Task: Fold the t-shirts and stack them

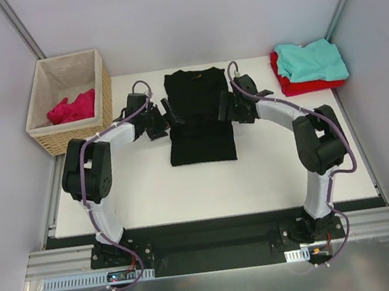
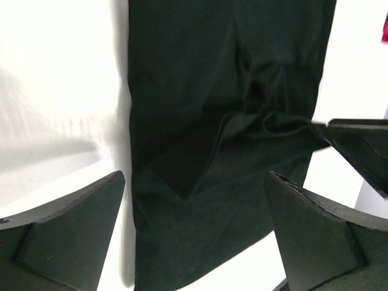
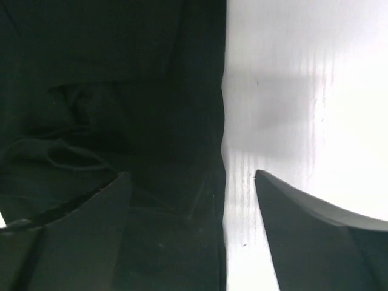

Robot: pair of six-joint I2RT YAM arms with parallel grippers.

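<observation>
The white table [image 1: 271,170] carries a black t-shirt [image 1: 198,115] centrally and a red t-shirt [image 1: 303,88] at its far-right corner.

The left arm [image 1: 87,173] and right arm [image 1: 320,141] share white-wrapped links, black joints, purple cables, black fingers [image 2: 73,233].

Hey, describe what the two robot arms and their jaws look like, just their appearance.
The left arm and the right arm are built alike, with white links joined by bulky black joints. A purplish-grey cable runs along each arm and loops up near the wrist. The jaws are matte black, broad wedges tapering toward the tip. No markings are readable on them.
</observation>
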